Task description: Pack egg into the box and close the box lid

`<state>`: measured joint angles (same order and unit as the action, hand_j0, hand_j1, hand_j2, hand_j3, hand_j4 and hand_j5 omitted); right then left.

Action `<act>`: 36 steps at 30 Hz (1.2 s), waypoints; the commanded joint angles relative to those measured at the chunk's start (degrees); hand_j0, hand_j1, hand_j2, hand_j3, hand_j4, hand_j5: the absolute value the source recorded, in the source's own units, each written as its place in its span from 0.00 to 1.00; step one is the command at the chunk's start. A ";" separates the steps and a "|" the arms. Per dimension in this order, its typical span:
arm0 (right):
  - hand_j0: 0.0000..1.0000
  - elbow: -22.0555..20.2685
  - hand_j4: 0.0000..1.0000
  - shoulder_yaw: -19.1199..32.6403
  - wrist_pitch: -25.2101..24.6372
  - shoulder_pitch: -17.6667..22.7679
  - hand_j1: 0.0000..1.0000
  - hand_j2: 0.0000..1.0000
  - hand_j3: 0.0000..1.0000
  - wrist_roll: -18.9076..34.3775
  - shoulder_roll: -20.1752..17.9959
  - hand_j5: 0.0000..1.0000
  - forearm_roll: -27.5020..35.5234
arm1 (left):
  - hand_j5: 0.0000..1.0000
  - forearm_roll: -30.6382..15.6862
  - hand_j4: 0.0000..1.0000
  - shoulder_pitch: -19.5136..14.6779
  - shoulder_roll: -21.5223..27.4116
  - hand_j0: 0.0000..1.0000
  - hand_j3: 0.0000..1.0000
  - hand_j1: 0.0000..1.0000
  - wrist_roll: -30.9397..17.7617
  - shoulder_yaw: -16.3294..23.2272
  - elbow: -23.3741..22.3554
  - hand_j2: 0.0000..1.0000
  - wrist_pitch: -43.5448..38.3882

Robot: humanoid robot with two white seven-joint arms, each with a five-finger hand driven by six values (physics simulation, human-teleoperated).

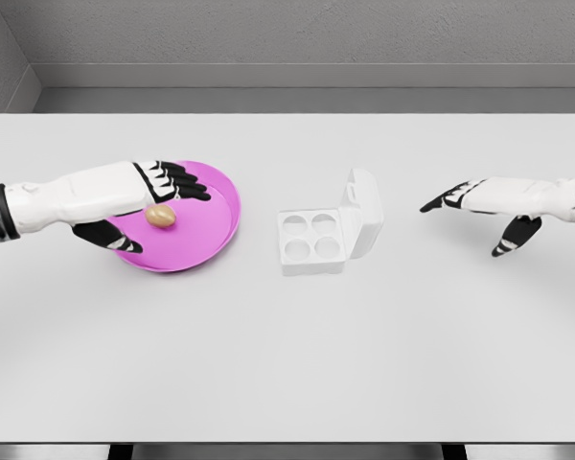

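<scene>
While the small tan oval egg (160, 217) is lying in the shallow pink round plate (216, 225), left of the open white four-cup box (318, 238), the left hand (144, 201) is hovering over it, fingers (187, 182) apart; light, smooth and fragile, it likely wants a gentle pinch across its middle.

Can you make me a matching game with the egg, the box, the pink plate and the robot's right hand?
Things:
1. egg
2. box
3. pink plate
4. right hand

Matches:
A. lid standing open
B. right of the box, holding nothing
C. under the egg
D. just below the left hand's fingers

Pairs: 1-D, 2-A, 3-C, 4-B
</scene>
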<state>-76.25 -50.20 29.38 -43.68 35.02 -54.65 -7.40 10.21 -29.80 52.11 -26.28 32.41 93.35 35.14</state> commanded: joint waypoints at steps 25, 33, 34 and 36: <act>1.00 0.05 1.00 -0.16 -0.20 -3.08 1.00 1.00 1.00 -0.02 0.07 1.00 -0.68 | 1.00 9.21 1.00 -4.57 -8.95 1.00 1.00 1.00 -7.03 -1.21 -13.46 1.00 -0.14; 1.00 -0.04 1.00 -0.16 -0.20 -3.08 1.00 1.00 1.00 -0.02 1.04 1.00 -0.86 | 0.94 14.04 0.94 -5.45 -10.89 0.94 0.94 0.94 -7.12 -1.03 -16.10 0.94 -0.14; 1.00 -0.13 1.00 -0.16 -0.20 -3.16 1.00 1.00 1.00 -0.02 1.04 1.00 -0.86 | 0.94 14.04 0.94 -5.45 -11.24 0.94 0.94 0.94 -7.12 -1.03 -16.89 0.94 -0.14; 1.00 -0.13 1.00 -0.25 -0.20 -3.25 1.00 1.00 1.00 -0.02 1.39 1.00 -0.86 | 0.93 14.48 0.93 -6.15 -12.12 0.93 0.93 0.93 -7.12 -1.03 -19.53 0.93 -0.14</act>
<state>-76.31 -50.43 29.30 -46.93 35.02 -53.41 -8.51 24.55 -36.04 40.69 -33.42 31.40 75.72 35.14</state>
